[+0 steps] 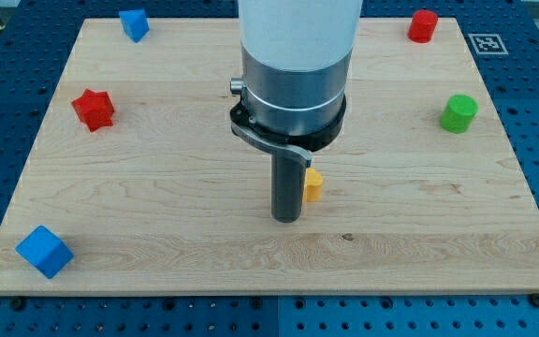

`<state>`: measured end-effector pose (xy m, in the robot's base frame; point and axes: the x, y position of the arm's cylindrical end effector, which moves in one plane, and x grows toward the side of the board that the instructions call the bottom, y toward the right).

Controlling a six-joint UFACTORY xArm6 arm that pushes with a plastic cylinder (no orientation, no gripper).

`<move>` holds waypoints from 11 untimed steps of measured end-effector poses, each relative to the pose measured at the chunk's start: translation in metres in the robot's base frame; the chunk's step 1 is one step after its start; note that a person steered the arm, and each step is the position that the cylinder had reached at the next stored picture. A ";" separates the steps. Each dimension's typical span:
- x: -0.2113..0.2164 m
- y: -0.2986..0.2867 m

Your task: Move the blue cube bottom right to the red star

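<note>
No jaws are fitted: my tip (288, 219) is set just in front of the yellow block (313, 184), mid-board (157, 234), well apart from the blue cube (43, 252) at the bottom-left corner.

Pale wood board (157, 215); blue cube (43, 251), blue block (134, 24), red star (93, 109), red cylinder (423, 25), green cylinder (458, 113), yellow block (313, 185); dark rod (288, 192).

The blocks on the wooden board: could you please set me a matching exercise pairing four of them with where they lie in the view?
Blocks:
1. blue cube
2. red star
3. green cylinder
4. yellow block

Places:
A. right side, upper half
B. centre, right beside my tip
C. bottom left corner
D. left side, upper half

Pairs: 1-C, 2-D, 3-A, 4-B
</note>
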<state>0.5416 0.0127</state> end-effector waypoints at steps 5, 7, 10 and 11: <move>-0.025 -0.318; 0.072 -0.314; 0.063 -0.255; 0.053 -0.235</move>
